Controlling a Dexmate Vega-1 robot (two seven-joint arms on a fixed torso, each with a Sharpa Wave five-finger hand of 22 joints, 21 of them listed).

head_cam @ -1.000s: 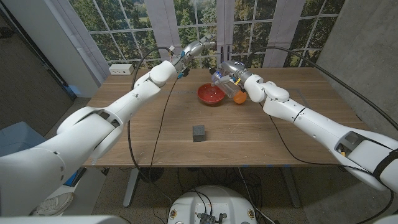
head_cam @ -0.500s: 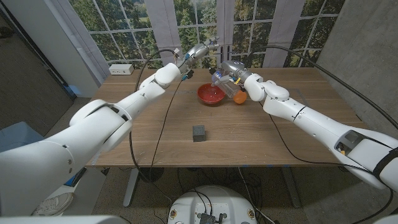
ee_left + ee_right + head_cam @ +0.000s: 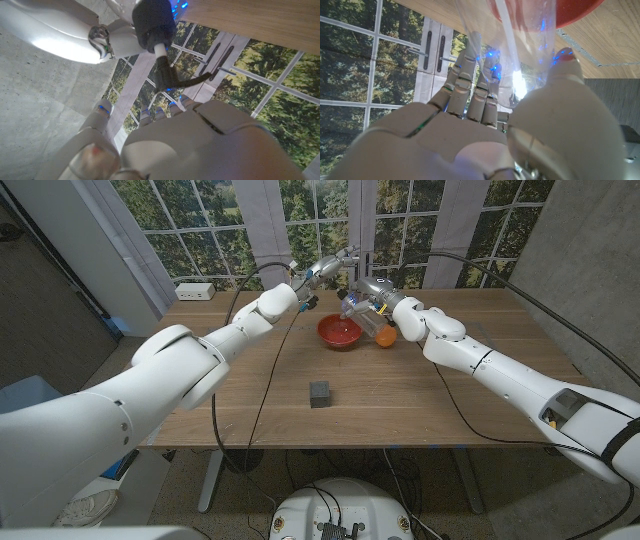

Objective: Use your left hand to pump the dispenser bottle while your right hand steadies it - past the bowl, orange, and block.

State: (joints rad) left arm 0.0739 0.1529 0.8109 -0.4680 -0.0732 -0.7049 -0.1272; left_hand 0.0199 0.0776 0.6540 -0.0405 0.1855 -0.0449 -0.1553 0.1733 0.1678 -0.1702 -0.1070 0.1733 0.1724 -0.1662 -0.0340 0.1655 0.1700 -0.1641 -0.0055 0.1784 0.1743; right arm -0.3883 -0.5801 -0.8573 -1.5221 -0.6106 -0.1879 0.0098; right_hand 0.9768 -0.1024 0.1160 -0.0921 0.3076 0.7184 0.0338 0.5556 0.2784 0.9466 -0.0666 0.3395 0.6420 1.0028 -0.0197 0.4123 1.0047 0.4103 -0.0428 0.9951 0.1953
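The clear, thin-walled plastic dispenser bottle [image 3: 362,317] is likely handling as a light, smooth and slightly yielding body: a slippery wall that could dent under a hard squeeze and tip under a downward push. The barrel is therefore judged the best place for steadying, and the pump head at the top the place for pressing. The bottle is showing transparent, tilted, with a pale tube running inside it, seen close in the right wrist view [image 3: 517,45]. It is being held toward the far edge of the wooden worktop [image 3: 400,400], over the far rim of the round red bowl [image 3: 340,332] and just beside the orange fruit [image 3: 386,337]. The white right hand [image 3: 372,297] is wrapping its fingers [image 3: 470,85] around the barrel, grasping it. The white left hand [image 3: 330,264] is hanging above and to the left of the bottle, apart from it; it is open. The small dark grey block [image 3: 320,393] is sitting near the middle of the worktop, well apart from the bottle.
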